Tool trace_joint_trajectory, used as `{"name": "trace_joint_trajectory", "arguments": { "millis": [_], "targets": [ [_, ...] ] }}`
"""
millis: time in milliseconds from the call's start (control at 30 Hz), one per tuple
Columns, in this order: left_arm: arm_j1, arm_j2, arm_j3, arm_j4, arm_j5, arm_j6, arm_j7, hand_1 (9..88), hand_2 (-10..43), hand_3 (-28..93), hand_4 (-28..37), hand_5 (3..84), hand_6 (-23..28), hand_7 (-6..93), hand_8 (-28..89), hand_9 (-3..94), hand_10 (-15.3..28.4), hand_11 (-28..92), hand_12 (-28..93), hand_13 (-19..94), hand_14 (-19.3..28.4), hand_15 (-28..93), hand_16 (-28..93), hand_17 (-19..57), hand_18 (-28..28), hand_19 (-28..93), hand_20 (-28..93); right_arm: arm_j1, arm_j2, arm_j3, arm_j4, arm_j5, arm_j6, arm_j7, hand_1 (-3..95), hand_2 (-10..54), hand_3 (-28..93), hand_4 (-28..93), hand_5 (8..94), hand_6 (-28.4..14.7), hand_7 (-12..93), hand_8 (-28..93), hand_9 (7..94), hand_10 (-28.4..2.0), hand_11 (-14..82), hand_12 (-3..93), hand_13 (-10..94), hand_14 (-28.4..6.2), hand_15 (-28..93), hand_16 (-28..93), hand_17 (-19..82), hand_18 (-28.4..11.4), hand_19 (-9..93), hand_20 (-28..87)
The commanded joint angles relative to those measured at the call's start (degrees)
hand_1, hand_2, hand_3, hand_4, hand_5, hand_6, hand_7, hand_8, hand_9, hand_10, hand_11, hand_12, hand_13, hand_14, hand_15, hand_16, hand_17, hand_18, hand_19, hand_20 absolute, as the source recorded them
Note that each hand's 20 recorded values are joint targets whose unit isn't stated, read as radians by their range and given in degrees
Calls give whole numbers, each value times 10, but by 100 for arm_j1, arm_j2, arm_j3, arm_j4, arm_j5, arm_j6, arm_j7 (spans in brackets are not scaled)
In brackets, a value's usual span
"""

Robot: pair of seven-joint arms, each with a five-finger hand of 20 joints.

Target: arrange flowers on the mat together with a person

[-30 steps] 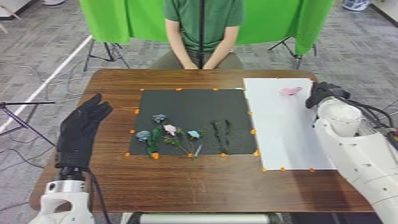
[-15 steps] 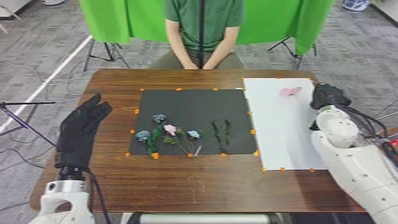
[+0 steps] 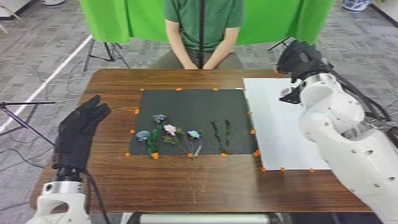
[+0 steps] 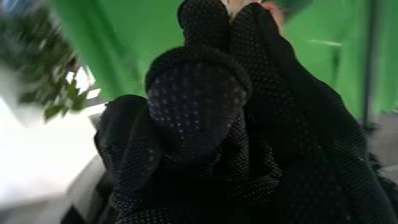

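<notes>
My left hand [image 3: 80, 127] is at the left of the frame, beside the dark mat [image 3: 197, 104]. It is straight and a little spread, with nothing in it. I think I park it there so it won't bump the flowers.

My right hand [image 3: 300, 57] is at the upper right of the frame, over the far end of the white mat [image 3: 282, 135]. I can't tell if it is spread, pressed together or pinching something, so I should check that first.

The flowers lie low on the dark mat, in the lower middle of the frame. One blue flower [image 3: 160, 118] sits highest, and another blue flower [image 3: 143, 135] is down to its left. Next come a pink flower [image 3: 171, 129] and a light blue flower [image 3: 194, 134]. To their right are two green stems [image 3: 221, 136], side by side with a thin gap. The heads point up the frame and the stems point down, I guess so they look like they are growing.

Bits of orange tape [image 3: 253, 131] sit along the mats' edges, maybe to keep them from sliding. The picture looks partly made to me. If I bring my right hand back, I should keep it high, because a low sweep could knock the stems crooked.
</notes>
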State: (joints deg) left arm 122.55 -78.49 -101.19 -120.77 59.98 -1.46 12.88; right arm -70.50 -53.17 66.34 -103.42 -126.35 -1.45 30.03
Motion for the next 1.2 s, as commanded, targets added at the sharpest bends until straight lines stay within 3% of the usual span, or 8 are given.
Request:
{"name": "trace_joint_trajectory", "arguments": {
  "millis": [33, 267, 500, 867, 1067, 1200],
  "targets": [
    [75, -3, -60, -4, -10, -142, -115, 252, -14, 638, -227, 432, 34, 125, -59, 433, 129, 138, 144, 340, 156, 107, 26, 39, 100, 12, 150, -480, -1220, -916, 210, -317, -161, -148, 671, -95, 563, -218, 861, 17, 161, 43, 937, -89, 114, 256, 937, -8, 539, 209, 654, -113, 932, 327],
    [-24, 12, 4, 48, 32, -245, -157, 252, -13, 638, -227, 431, 34, 123, -58, 430, 128, 135, 144, 339, 156, 106, 26, 38, 101, 11, 149, -330, -1495, -1360, 551, -862, -132, -302, 669, -95, 562, -218, 860, 20, 160, 46, 937, -86, 110, 257, 937, -7, 548, 210, 655, -114, 932, 344],
    [0, 15, -19, 52, 11, -224, -143, 250, -13, 639, -225, 429, 33, 122, -58, 429, 128, 135, 145, 338, 156, 105, 27, 37, 101, 10, 149, -278, -1317, -1370, 525, -880, -309, -366, 657, -95, 566, -216, 858, 24, 160, 45, 937, -81, 96, 257, 937, -5, 556, 211, 654, -117, 932, 372],
    [4, -10, -34, 59, 31, -299, -141, 249, -17, 641, -223, 427, 33, 121, -58, 426, 127, 132, 145, 337, 156, 100, 28, 36, 102, 9, 148, -307, -1231, -1325, 521, -981, -541, -516, 626, -95, 550, -216, 820, 28, 150, 35, 928, -86, 36, 279, 937, -2, 552, 219, 646, -113, 932, 395],
    [23, -21, -62, 56, 30, -343, -133, 248, -23, 642, -221, 425, 32, 121, -58, 425, 127, 130, 145, 336, 157, 100, 30, 35, 102, 9, 148, -350, -1199, -1317, 472, -989, -556, -523, 603, -95, 503, -180, 781, 32, 139, 23, 894, -95, 50, 250, 937, -1, 543, 229, 641, -110, 932, 398],
    [16, -30, -65, 63, 38, -379, -120, 247, -26, 644, -220, 423, 32, 121, -57, 424, 127, 130, 146, 335, 156, 96, 30, 34, 103, 9, 148, -362, -1177, -1313, 468, -1004, -640, -530, 529, -95, 629, -237, 737, 38, 148, -16, 875, -97, 77, 223, 937, -1, 536, 234, 639, -110, 932, 398]
  ]
}}
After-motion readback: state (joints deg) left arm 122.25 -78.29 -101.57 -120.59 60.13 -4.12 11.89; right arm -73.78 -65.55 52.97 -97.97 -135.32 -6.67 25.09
